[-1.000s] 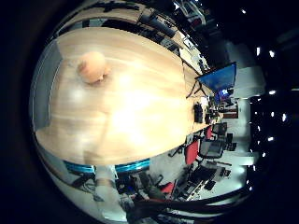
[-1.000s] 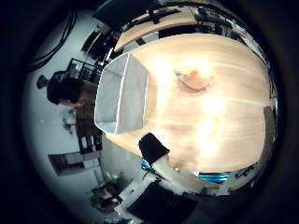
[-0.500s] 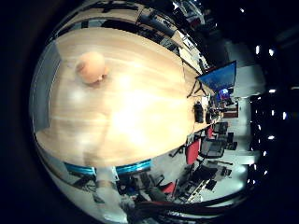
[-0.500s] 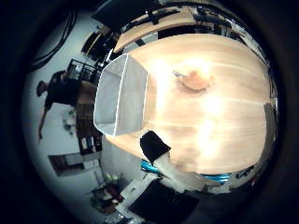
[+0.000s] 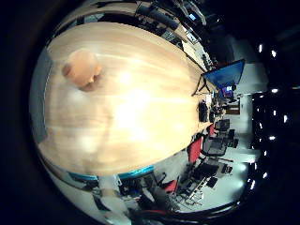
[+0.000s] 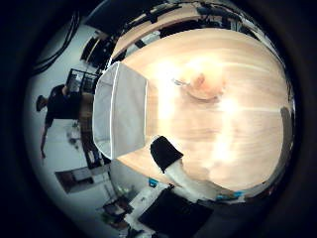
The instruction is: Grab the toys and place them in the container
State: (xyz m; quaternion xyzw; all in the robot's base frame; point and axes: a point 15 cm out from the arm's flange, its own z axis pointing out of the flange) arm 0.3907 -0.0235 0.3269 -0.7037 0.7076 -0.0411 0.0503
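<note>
A: Nothing on the desk (image 5: 140,117) has moved since a second ago. Only the view has shifted a little, so the camera has moved with the robot hand (image 6: 171,163).

B: Where is the toy (image 6: 202,87)?

A: It is a small, rounded, peach-coloured thing lying on the bare wood of the desk, well apart from the container (image 6: 120,111). Nothing touches it.

B: And the container?

A: It is a pale, open bin with white rims, standing at the edge of the desk. I see nothing inside it, though part of its floor is hidden from here.

B: What is the robot hand doing?

A: One finger shows in the thumb side view, a white part ending in a black tip, reaching in over the near edge of the desk beside the container. It holds nothing. Whether the fingers are straight or curled I cannot tell from this single finger.

B: Any labels or writing?

A: None that I can read. The toy and the container show no print. A monitor (image 5: 224,75) with a blue screen stands by the far end of the desk, but whatever it displays is too small to make out.

B: Anything else around?

A: Red and black chairs (image 5: 208,147) stand on the floor past the desk's end.
</note>
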